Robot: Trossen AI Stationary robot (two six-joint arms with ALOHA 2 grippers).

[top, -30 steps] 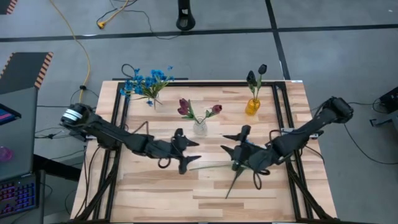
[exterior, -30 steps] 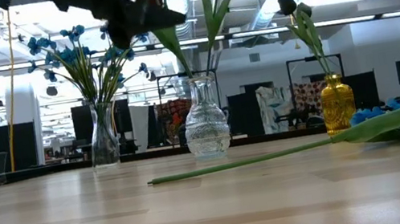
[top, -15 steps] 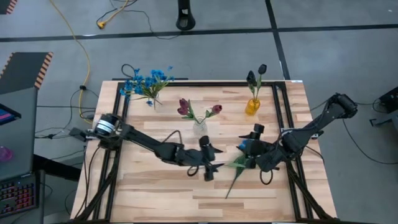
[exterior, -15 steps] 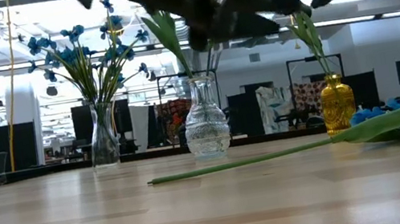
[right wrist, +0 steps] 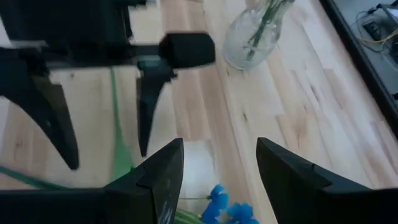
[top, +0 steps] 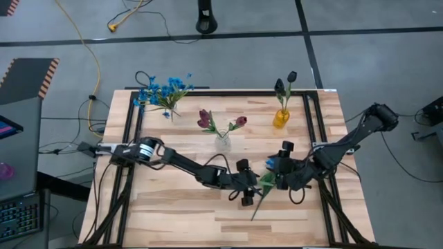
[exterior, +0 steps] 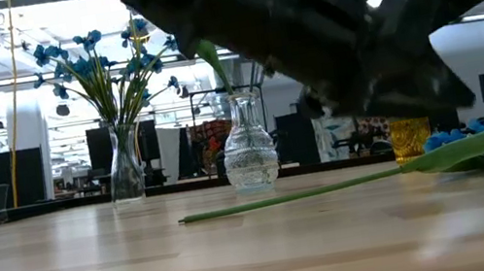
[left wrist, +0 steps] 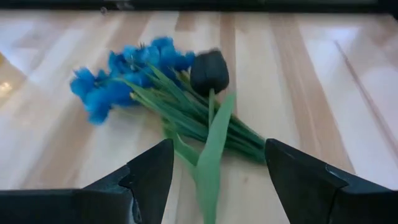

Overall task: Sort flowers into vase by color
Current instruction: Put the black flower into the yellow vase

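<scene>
A loose bunch of flowers lies on the table right of centre: blue blooms (left wrist: 124, 81), a near-black bud (left wrist: 209, 71) and green stems and leaves (top: 265, 181). One long stem (exterior: 329, 187) runs flat along the wood. My left gripper (top: 250, 185) hovers open at the bunch's left end, its fingers (left wrist: 149, 174) on either side of a green leaf (left wrist: 213, 155), not touching it. My right gripper (top: 275, 169) is open just right of it, over the blue blooms (right wrist: 227, 206). Blue flowers stand in a tall clear vase (top: 166, 99), red rosebuds in a round clear vase (top: 223, 142), dark buds in a yellow vase (top: 280, 118).
The three vases stand in a row along the far half of the table; the round clear vase (right wrist: 255, 34) is the nearest to my left gripper. Black rails (top: 131, 138) run down the left and right edges. Bare wood (top: 173, 207) lies toward the near edge.
My left gripper has swept toward the table's right edge and sunk, from near the round clear vase to the lying bunch, staying open. My right gripper has drawn back a little toward the right edge and rolled. The flowers on the table have not moved.
</scene>
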